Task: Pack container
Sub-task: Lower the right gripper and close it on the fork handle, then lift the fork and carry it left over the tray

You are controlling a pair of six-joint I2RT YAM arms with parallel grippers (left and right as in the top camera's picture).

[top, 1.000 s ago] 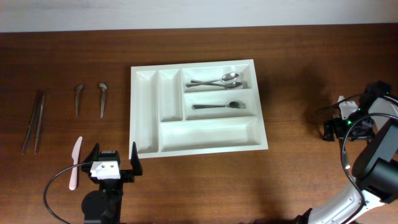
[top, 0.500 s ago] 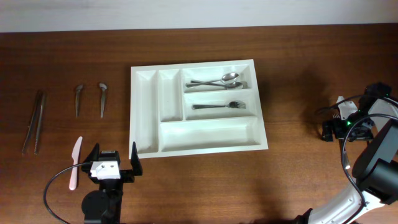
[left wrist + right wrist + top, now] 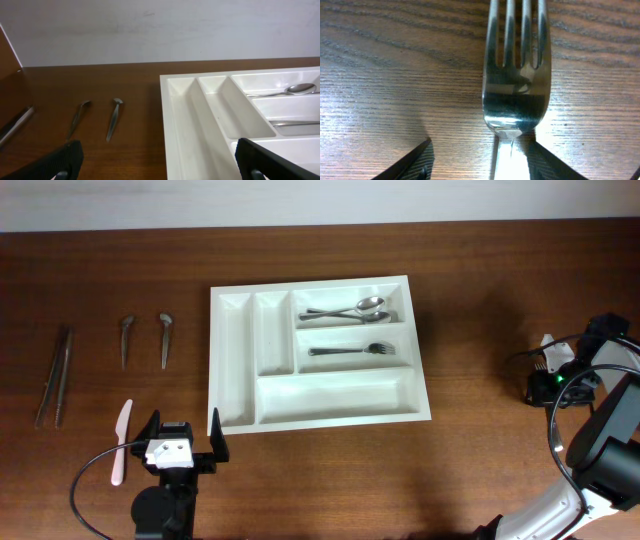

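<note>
- Right claw (image 3: 480, 150) is sitting low over the table (image 3: 480, 460), jaws part-way in and astride the neck of a fork (image 3: 516, 107) lying flat, tines pointing away from the wrist camera.
- I'm not calling it clenched. In the wrist view, bare wood is showing between the left-hand finger (image 3: 412, 162) and the neck. The right-hand finger (image 3: 555, 165) is close to the metal or on it; I can't tell which.
- I'm reading the step in hand as the pinch on that fork.
- To do it well, I'm wanting the neck centred between the pads so both meet it together. As it sits, one pad is likely landing first and skating the fork sideways on the wood.
- It's thin polished steel, so I'm expecting it to slip. I'd pinch low on the neck and lift straight up. I'd also be watching for the heavy tine end drooping before I travel.
- The container (image 3: 335, 395) is lying well apart from this claw, off to its left across bare table and roughly level with it.
- Its middle long slot is already holding a fork (image 3: 350, 350), tines to the right, so I'm judging that slot to be the target. The spoons (image 3: 345, 310) are lying in the slot above it.
- Left claw (image 3: 184, 430) is hanging wide open and empty, just beside the container's near-left corner.
</note>
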